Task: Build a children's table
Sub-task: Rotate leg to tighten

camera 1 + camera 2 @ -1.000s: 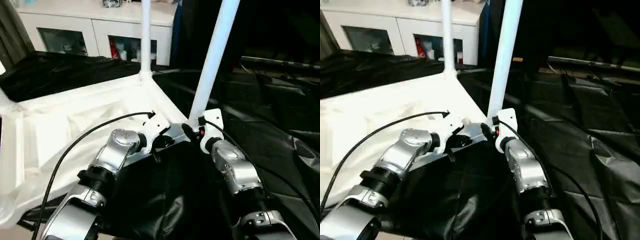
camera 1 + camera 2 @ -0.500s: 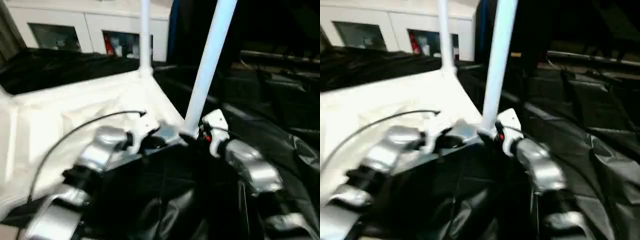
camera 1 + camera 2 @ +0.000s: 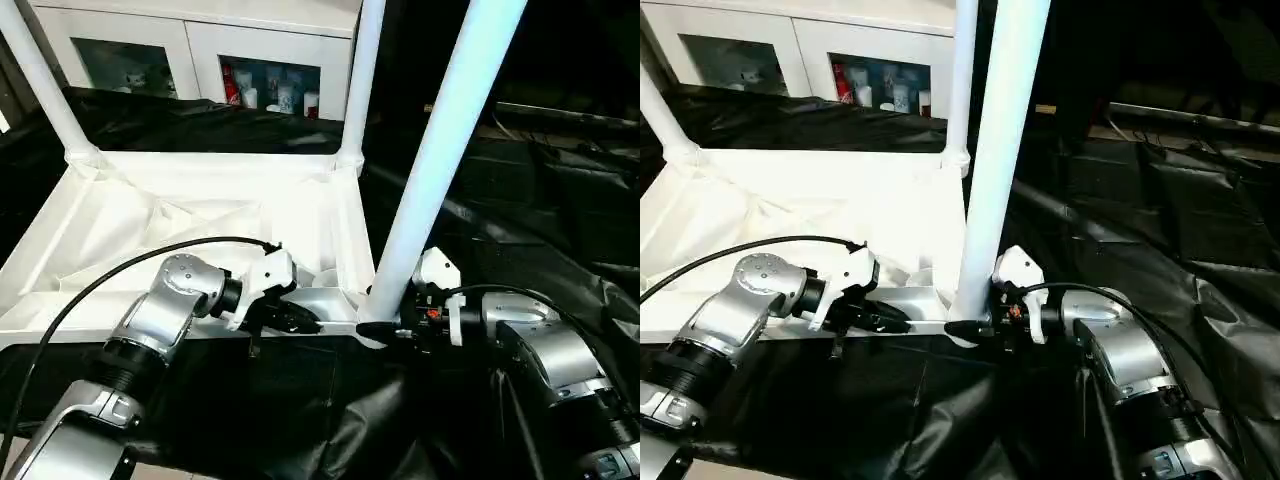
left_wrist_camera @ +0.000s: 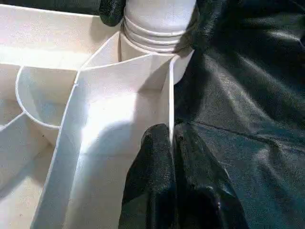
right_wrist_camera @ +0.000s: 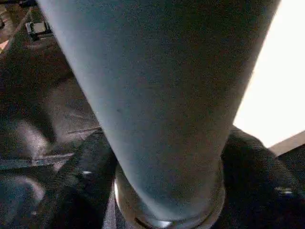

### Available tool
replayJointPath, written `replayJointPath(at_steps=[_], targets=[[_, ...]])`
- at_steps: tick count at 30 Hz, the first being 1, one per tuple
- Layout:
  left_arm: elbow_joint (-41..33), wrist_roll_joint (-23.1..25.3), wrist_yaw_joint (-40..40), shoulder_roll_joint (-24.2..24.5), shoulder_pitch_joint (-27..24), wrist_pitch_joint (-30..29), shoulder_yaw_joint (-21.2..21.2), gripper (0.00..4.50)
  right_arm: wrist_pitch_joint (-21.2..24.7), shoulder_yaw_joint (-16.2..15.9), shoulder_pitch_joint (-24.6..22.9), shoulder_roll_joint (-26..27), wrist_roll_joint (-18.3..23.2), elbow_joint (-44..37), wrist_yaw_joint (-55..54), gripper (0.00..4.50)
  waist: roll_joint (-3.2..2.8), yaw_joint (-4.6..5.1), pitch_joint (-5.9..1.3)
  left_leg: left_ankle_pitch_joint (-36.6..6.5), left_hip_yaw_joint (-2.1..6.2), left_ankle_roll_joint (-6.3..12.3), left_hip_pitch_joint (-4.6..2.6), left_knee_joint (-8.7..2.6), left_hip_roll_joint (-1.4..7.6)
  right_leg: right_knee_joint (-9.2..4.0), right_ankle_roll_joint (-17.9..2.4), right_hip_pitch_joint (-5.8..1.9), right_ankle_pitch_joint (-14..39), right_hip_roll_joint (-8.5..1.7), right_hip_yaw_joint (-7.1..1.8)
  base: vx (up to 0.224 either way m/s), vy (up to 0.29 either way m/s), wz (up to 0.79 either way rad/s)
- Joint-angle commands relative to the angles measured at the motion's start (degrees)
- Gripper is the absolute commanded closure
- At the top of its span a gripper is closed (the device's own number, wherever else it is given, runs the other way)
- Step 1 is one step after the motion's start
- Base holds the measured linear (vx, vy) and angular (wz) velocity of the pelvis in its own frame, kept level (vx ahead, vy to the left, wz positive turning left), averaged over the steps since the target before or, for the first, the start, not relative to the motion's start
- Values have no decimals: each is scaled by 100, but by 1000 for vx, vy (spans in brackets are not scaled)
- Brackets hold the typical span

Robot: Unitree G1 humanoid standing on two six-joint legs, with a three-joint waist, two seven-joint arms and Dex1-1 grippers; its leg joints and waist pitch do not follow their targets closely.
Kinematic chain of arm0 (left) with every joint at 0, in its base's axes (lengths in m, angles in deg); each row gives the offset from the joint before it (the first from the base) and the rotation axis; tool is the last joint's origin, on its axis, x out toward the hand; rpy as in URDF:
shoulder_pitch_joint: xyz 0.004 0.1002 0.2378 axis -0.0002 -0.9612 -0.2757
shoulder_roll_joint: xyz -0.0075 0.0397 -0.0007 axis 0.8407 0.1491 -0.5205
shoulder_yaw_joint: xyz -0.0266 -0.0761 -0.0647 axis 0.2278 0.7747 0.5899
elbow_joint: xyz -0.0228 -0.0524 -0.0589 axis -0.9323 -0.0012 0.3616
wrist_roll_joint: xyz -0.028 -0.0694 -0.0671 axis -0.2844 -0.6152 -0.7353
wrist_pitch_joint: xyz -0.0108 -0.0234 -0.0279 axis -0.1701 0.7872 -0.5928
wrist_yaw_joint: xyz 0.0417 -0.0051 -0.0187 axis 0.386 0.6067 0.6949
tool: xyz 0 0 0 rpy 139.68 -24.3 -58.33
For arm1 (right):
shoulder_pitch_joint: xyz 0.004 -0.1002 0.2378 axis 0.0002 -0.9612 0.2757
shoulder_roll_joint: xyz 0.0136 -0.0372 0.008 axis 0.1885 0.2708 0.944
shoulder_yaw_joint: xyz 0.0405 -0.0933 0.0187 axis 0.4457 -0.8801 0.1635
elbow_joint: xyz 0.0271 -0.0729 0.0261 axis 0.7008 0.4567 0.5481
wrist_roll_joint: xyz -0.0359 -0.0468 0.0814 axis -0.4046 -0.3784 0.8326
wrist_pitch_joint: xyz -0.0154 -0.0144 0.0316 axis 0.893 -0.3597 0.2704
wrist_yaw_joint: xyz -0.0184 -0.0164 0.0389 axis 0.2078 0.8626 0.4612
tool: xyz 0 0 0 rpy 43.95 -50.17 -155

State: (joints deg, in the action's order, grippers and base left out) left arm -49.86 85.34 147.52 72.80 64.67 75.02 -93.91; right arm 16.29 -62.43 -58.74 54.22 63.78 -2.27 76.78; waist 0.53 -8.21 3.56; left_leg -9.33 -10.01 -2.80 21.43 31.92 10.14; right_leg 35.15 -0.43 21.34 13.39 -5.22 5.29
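The table top (image 3: 200, 215) lay upside down, ribbed underside up, on black sheeting (image 3: 520, 200) in front of the white cabinet (image 3: 200, 50). Three legs stood in its corner sockets: the near leg (image 3: 440, 150), a second leg (image 3: 360, 80) at the far corner beside the cabinet, and a third leg (image 3: 40, 85) at the other far corner. The left gripper (image 4: 171, 138) was pinched shut on the top's thin edge wall near the near leg. The right gripper (image 3: 385, 330) clasped the base of the near leg, apparently gripping it, fingers (image 5: 76, 167) either side.
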Motion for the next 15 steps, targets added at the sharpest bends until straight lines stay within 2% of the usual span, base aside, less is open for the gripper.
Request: replayJointPath(at_steps=[1,6,12,15], targets=[[-95,-69,167,-51,-88,-28,-194,450,-88,-192,-21,-52,-152,-55,109,158,13,-2,-301,-811,101,514,-85,-311,377,-339,-1517,-230,-202,-452,-334,0,0,0],[-92,-77,150,-36,-132,-2,-183,450,-72,-209,-17,-35,-153,-87,62,181,20,11,-291,-825,99,509,-82,-312,370,-346,-1496,-232,-142,-446,-337,0,0,0],[-56,-78,74,-66,-163,17,-151,450,-32,-217,-32,6,-95,-141,46,184,20,18,-284,-835,99,519,-88,-313,373,-351,-1491,-225,-108,-443,-336,0,0,0],[77,15,-219,-157,-118,-19,-116,450,-72,-126,-43,196,-160,25,-337,184,3,23,-291,-842,98,509,-85,-311,373,-347,-1503,-215,-119,-446,-338,0,0,0]])
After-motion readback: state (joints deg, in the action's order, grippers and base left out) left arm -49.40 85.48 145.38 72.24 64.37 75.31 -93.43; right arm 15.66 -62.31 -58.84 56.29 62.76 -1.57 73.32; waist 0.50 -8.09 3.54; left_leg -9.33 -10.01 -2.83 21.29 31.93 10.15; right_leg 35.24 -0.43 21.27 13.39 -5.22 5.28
